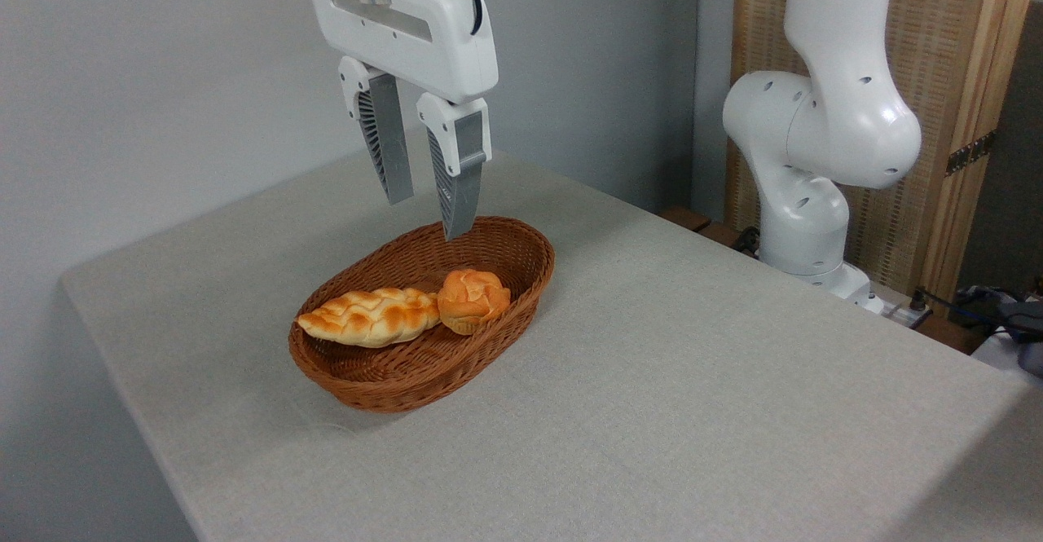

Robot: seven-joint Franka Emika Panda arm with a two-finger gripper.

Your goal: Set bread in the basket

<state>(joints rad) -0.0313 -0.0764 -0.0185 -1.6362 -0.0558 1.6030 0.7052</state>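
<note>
Grey walls close off the left and centre background, and a slatted wooden panel (945, 77) stands at upper right behind the white arm (823, 134). Most of the frame is filled by a table (693, 379) covered in pale grey-beige cloth, its far corner running toward the upper centre.

Left of centre sits the basket (424, 379), an oval of reddish-brown wicker with a flared rim; its long axis runs from lower left to upper right. Inside it the bread (473, 299) is seen, a small round golden-orange bun with a knotted, segmented top and a paler base, sitting top-up in the basket's right half. A braided loaf (371, 317) lies just left of it, touching it, pointing lower left.

Above the basket's far end the gripper (428, 204) hangs empty, fingers parted and pointing down, clear of the bun.
</note>
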